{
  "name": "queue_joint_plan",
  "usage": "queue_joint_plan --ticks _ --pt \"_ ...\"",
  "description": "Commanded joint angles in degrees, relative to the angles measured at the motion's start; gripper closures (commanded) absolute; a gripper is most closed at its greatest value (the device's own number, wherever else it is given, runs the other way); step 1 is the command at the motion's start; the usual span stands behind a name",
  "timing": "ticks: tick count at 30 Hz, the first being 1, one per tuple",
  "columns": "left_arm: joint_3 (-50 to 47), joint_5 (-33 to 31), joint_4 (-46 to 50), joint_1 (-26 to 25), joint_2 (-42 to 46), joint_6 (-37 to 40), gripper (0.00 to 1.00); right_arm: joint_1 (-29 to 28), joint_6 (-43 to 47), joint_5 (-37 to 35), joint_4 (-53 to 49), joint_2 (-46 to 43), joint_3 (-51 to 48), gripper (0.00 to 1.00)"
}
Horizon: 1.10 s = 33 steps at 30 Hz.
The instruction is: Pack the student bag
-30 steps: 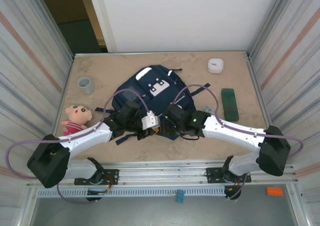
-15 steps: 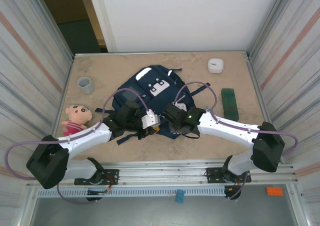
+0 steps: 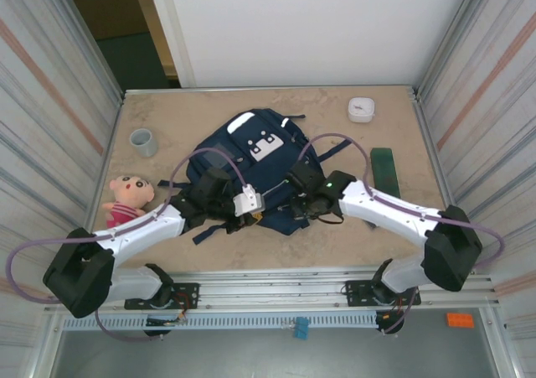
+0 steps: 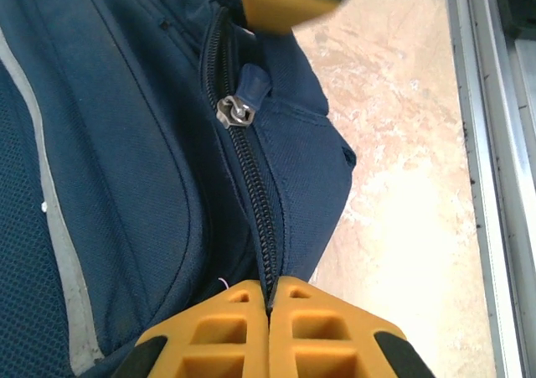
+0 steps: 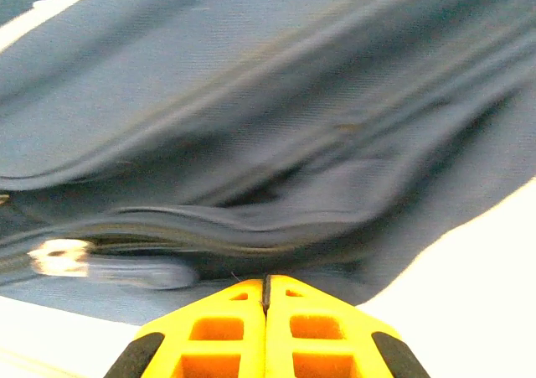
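The bag (image 3: 251,147) lies flat on the table (image 3: 167,110), its near edge right against both sets of jaws. The left jaws are clenched tight, and the zipper track (image 4: 251,185) runs straight into the seam between them; its pull (image 4: 237,110) sits further ahead. The right jaws are also clenched, touching blurred navy fabric, with a pull just ahead to their left. It cannot be told whether either pair pinches cloth.

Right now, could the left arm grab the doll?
Not right now. The doll lies beside the left arm, nothing between, but the left end effector is shut at the zipper of the student bag.
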<state>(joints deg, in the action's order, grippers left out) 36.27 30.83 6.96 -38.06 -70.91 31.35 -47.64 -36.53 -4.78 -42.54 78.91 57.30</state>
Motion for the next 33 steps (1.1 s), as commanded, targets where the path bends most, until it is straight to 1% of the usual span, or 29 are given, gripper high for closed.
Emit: queue_joint_plan --ticks 1,3,4,5,6,7,8,9,10,12,14,15,21,24,26,28,30,33 --pt "1.74 0.24 3.24 1.85 3.08 3.61 1.00 4.14 4.05 3.68 -2.71 -3.98 -2.32 1.00" --pt "1.50 1.40 3.67 2.67 3.81 4.15 1.00 5.65 6.43 6.16 -2.37 -5.45 -2.50 1.00" --pt "1.23 2.32 3.47 2.94 4.23 4.23 1.00 5.45 8.00 7.35 -1.63 -6.18 -2.40 0.99" --pt "1.09 3.36 3.28 2.95 4.47 4.14 1.00 4.86 9.07 8.05 -0.59 -6.87 -2.30 0.91" --pt "0.87 4.66 2.65 3.04 4.64 3.87 1.00 3.83 10.57 9.17 1.12 -7.69 -2.46 0.79" --pt "0.65 5.88 2.00 3.06 4.79 3.27 1.00 2.69 12.68 10.14 2.67 -8.41 -2.61 0.70" --pt "0.39 7.37 1.01 3.08 4.84 2.48 1.00 1.18 15.23 10.92 4.85 -9.04 -2.79 0.64" --pt "0.08 8.87 -0.09 3.13 4.81 1.61 1.00 -0.25 17.89 12.31 7.03 -9.46 -3.28 0.61" --pt "-0.17 9.95 -1.07 3.10 4.75 0.84 1.00 -0.67 19.55 13.77 9.14 -9.63 -3.70 0.60" --pt "-0.67 11.31 -3.02 3.16 4.64 -0.76 1.00 0.45 20.27 17.61 13.22 -8.91 -4.72 0.58" --pt "-0.69 12.19 -3.64 3.09 4.57 -1.50 1.00 2.17 19.74 21.45 14.82 -7.12 -4.33 0.55" --pt "-0.60 12.33 -3.59 3.16 4.65 -1.69 1.00 2.41 19.50 22.19 14.60 -5.80 -3.67 0.54" --pt "-0.25 13.23 -4.14 3.40 5.26 -2.48 1.00 0.89 20.49 19.84 13.28 0.00 -0.77 0.50" --pt "0.14 13.90 -4.15 3.36 5.18 -2.58 1.00 -0.41 21.40 16.90 13.09 2.42 1.12 0.50" --pt "0.17 14.00 -4.32 3.43 5.14 -2.79 1.00 -1.01 21.67 15.66 12.90 3.68 2.53 0.54" --pt "0.29 13.59 -4.28 3.37 5.11 -2.59 1.00 -1.41 21.38 14.56 12.31 4.54 3.81 0.66" --pt "0.27 11.98 -3.89 3.41 5.18 -2.46 1.00 -1.58 20.69 11.63 10.49 4.91 4.89 0.79" --pt "0.29 7.92 -1.77 3.43 5.51 -1.14 1.00 -0.69 19.10 8.39 6.28 4.73 6.11 0.97"
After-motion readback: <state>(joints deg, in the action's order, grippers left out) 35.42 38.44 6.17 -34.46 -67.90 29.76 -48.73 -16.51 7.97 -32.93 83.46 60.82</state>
